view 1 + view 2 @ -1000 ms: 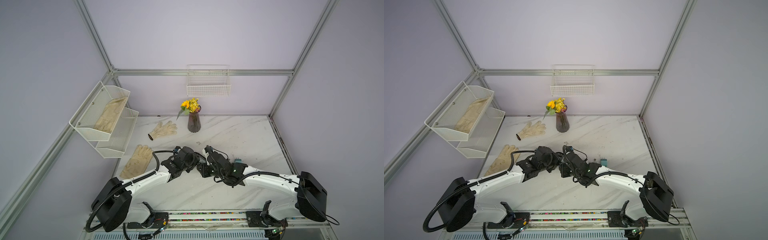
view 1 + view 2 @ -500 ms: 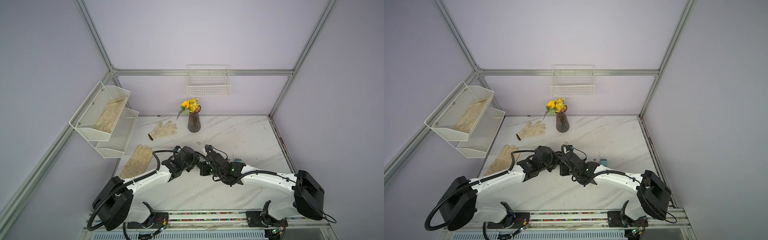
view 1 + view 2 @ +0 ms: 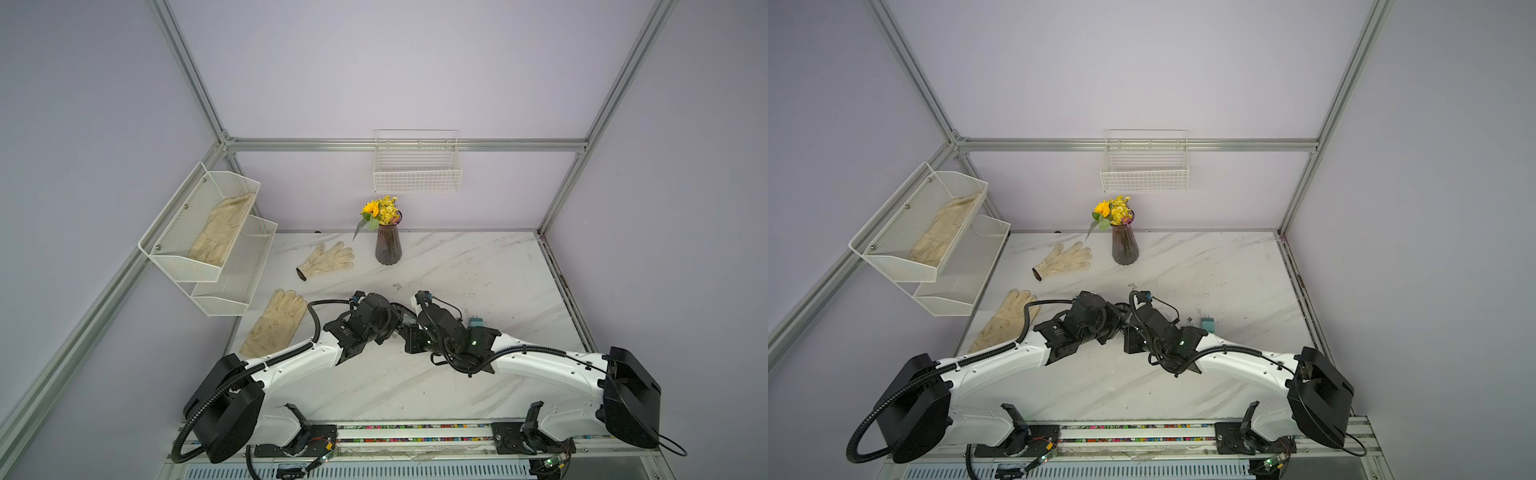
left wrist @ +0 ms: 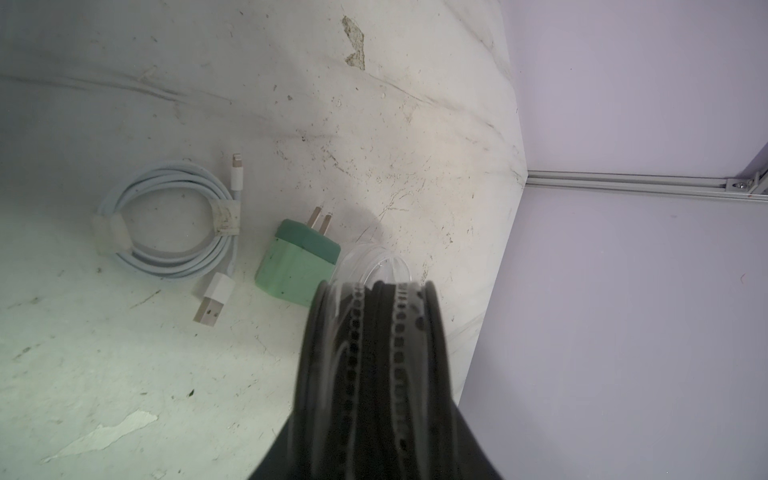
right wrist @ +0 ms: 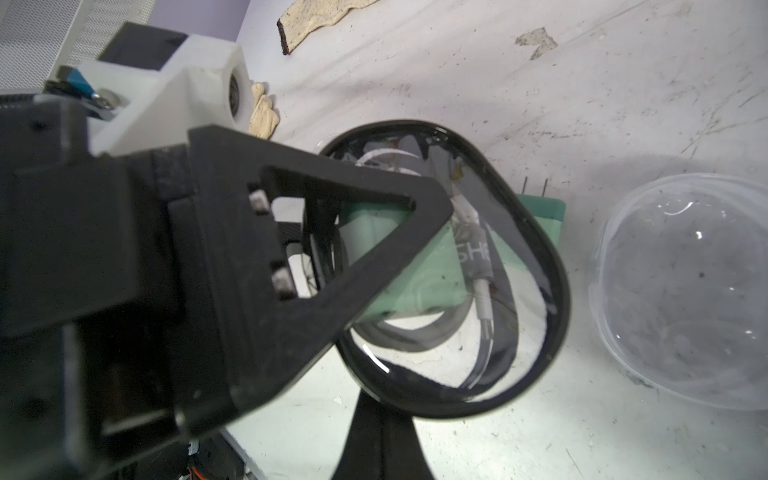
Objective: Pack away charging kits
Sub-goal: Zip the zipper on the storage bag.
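Note:
A black-rimmed oval clear case [image 5: 540,266] is held on edge above the table, a coiled cable showing inside it. My left gripper [image 4: 376,289] is shut on the case [image 4: 376,332], one finger [image 5: 332,232] lying across its face. My right gripper [image 5: 382,401] is shut on the lower rim. Where the two wrists meet, both grippers are hidden in both top views. Beside the case a mint-green charger [image 4: 297,266] and a coiled white cable [image 4: 166,224] lie on the table. Another clear case [image 5: 681,291] sits close by. A light blue charger [image 3: 476,322] stands by the right arm.
Two cream gloves [image 3: 328,259] [image 3: 276,322] lie at the table's left, and a third fills the upper tier of the white mesh rack [image 3: 199,232]. A vase of yellow flowers [image 3: 387,245] stands at the back under a wire wall basket [image 3: 417,168].
My right gripper has moved a little to the right and has shut on the case's rim. The left gripper has kept its hold and place.

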Robot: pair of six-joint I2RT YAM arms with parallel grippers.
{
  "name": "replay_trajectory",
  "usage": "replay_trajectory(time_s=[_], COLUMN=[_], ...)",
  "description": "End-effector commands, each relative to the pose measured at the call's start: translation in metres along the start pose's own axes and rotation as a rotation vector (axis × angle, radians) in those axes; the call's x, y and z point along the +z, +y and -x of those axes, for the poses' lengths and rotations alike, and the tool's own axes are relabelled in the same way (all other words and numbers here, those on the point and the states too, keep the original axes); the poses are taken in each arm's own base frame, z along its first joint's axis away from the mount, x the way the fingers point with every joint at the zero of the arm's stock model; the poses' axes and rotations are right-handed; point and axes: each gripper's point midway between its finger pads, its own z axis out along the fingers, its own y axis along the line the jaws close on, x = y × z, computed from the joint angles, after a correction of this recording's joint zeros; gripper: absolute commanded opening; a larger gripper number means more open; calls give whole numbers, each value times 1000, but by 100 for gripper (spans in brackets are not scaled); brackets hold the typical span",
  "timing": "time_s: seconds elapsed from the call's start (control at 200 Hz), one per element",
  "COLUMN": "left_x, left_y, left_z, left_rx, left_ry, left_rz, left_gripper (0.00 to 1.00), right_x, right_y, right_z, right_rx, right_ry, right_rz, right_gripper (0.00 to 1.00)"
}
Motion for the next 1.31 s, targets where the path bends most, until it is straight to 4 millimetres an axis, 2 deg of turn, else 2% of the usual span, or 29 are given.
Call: replay_trajectory(time_s=[0.0, 0.195, 0.505, 0.67, 0.95, 1.135, 1.3], left_x=[-22, -26, -27, -27, -27, -28, -32], left_y=[-44, -46, -44, -43, -42, -45, -52], left_z=[12, 17, 21, 24, 26, 27, 21], left_rx=[23, 55, 97, 117, 132, 155, 218], left_ry=[-33, -29, -19, -17, 7, 26, 119], left_rz=[-145, -163, -170, -164, -170, -197, -271], left_gripper=[21, 20, 15, 13, 11, 10, 8], right_x=[-6, -8, -10, -15, -15, -18, -24], right_y=[-14, -20, 0, 2, -8, -17, -29], right_z=[-12, -19, -25, -27, -32, -28, -19], right_rx=[-27, -74, -141, -154, -194, -213, -239], right_ry=[41, 69, 122, 136, 176, 179, 175], right_rz=[-32, -43, 62, 76, 32, 8, -17], right_gripper=[0, 0, 0, 0, 0, 0, 0])
